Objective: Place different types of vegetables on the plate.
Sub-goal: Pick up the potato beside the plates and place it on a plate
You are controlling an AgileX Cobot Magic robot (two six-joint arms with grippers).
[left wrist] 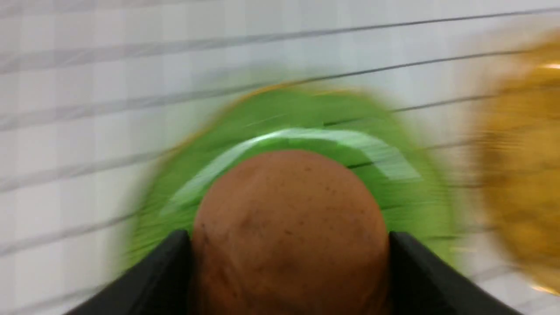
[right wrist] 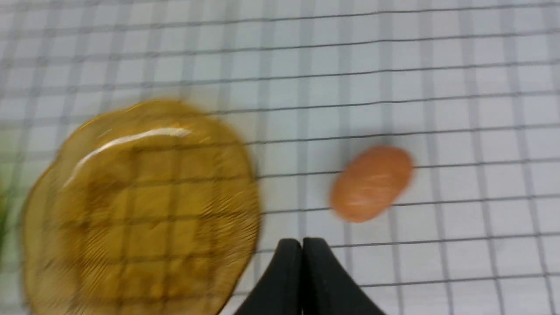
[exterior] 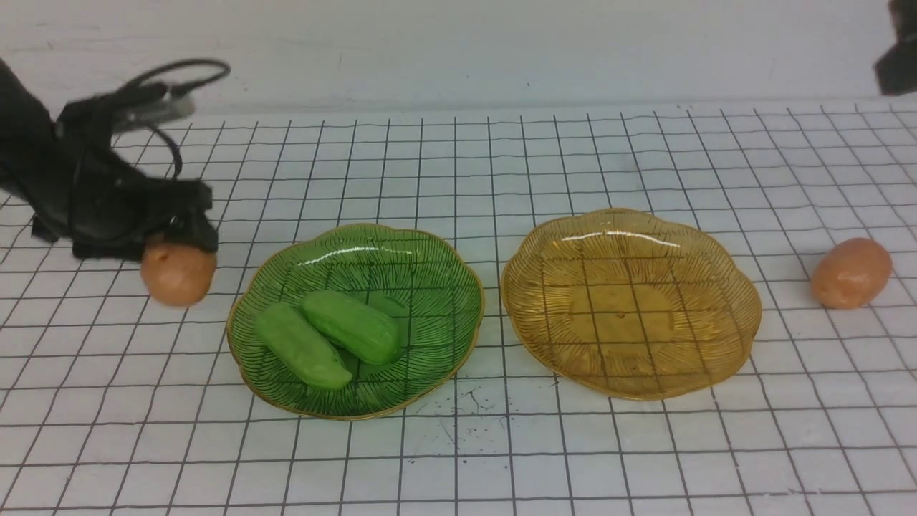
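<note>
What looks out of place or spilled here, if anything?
Nothing stands out: both cucumbers lie on the green plate, one potato rests on the table, and the left gripper holds the other.

The white surface (exterior: 372, 476) carries a grid of thin dark lines, some slightly wavy, with squares spreading toward three and nine o'clock. In the front view, small dark specks and scratchy marks (exterior: 473, 421) dot it near six o'clock. At twelve o'clock, behind its far edge, stands a pale wall (exterior: 501, 57) bearing faint scuffs.
</note>
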